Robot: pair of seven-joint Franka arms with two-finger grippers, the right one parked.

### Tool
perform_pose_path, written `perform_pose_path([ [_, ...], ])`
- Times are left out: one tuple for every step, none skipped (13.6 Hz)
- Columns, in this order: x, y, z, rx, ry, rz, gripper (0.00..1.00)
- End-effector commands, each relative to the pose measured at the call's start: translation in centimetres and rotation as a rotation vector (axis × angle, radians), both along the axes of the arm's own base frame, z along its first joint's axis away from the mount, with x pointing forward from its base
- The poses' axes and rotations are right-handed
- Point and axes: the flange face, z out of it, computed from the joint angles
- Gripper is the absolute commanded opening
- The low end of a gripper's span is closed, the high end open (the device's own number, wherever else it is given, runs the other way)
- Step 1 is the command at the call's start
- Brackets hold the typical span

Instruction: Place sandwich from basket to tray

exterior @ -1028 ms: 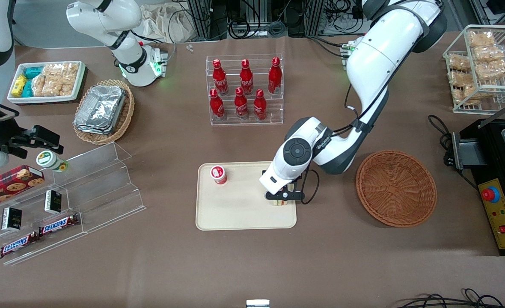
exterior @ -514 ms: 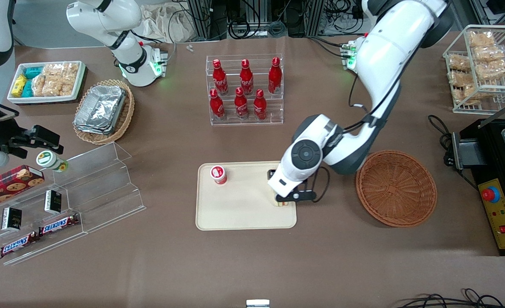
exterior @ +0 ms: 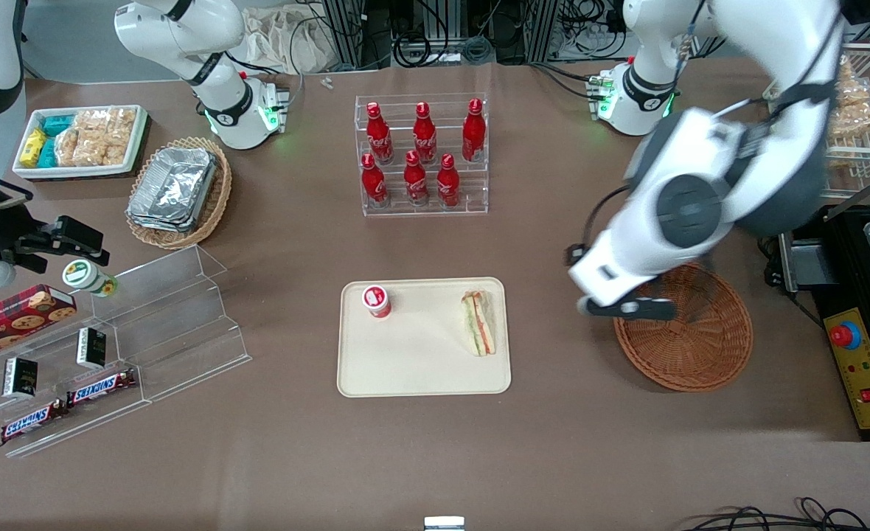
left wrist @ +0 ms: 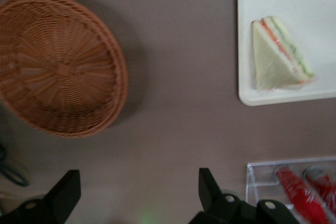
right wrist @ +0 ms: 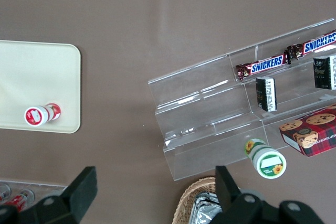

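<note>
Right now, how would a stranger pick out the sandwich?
Find the cream rectangular plastic tray mid-table. The triangular clear-wrapped sandwich lies at its end nearer the brown woven basket, where the open tool hovers. Its only tray neighbour is a small red-and-white cup.

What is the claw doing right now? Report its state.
Claw: open, holding nothing, raised over the basket rim; the sandwich lies on the tray.
</note>
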Motion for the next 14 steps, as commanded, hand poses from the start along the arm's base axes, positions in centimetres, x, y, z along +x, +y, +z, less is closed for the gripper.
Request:
perform_pose_path([
  [-1.0,5.4,4.2,-0.023,-0.011,-0.031,1.00],
  [-1.3,7.3,5.4,-0.004,-0.022,-0.002,1.00],
  [-1.5,9.2,6.1,0.010,-0.015,0.028,1.00],
  [-1.6,11.4,6.3,0.015,0.011,0.064,1.00],
  [-1.5,14.4,6.9,0.001,0.029,0.110,1.00],
  [-1.3,16.2,8.1,-0.003,0.011,0.143,1.00],
  [-1.1,16.7,8.6,0.004,-0.003,0.151,1.00],
  [-1.0,16.9,8.5,0.010,-0.003,0.157,1.00],
  [-1.0,17.2,8.5,0.012,-0.003,0.156,1.00],
  [-1.0,17.4,8.6,0.015,-0.005,0.159,1.00],
  [-1.0,17.6,8.7,0.015,-0.008,0.164,1.00],
  [-1.0,18.1,8.7,0.019,-0.008,0.183,1.00],
  [-1.1,18.1,8.8,0.021,-0.010,0.182,1.00],
  [-1.1,18.5,8.9,0.021,-0.011,0.186,1.00],
])
